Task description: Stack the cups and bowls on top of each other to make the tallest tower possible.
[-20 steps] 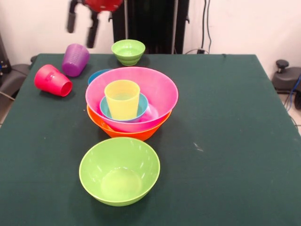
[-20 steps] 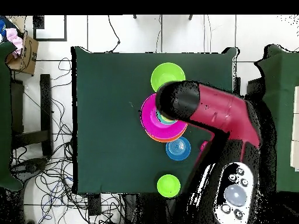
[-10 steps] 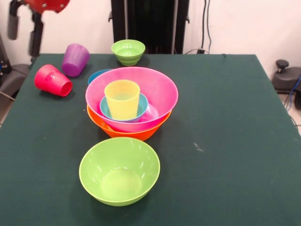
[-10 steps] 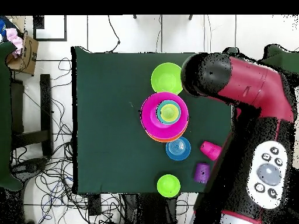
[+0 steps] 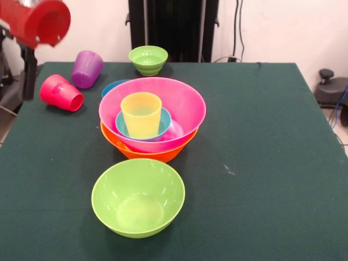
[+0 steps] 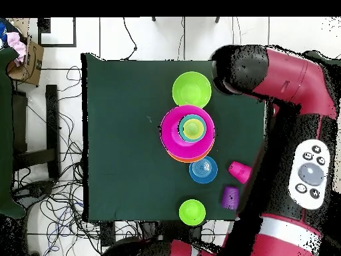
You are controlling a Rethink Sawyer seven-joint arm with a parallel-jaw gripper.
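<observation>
Green table point(image 5: 272, 163): three cups, six bowls visible; yellow cup point(image 5: 141, 114) tops tower point(image 5: 152, 122). Claw state: cannot tell.

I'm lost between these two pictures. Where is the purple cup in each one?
Front view: the purple cup lies on its side at the table's far left, beside the red cup.
Overhead view: the purple cup sits lower right, near the arm, just below the red cup.
Shared landmark: the pink bowl holding the yellow cup, mid-table.
</observation>
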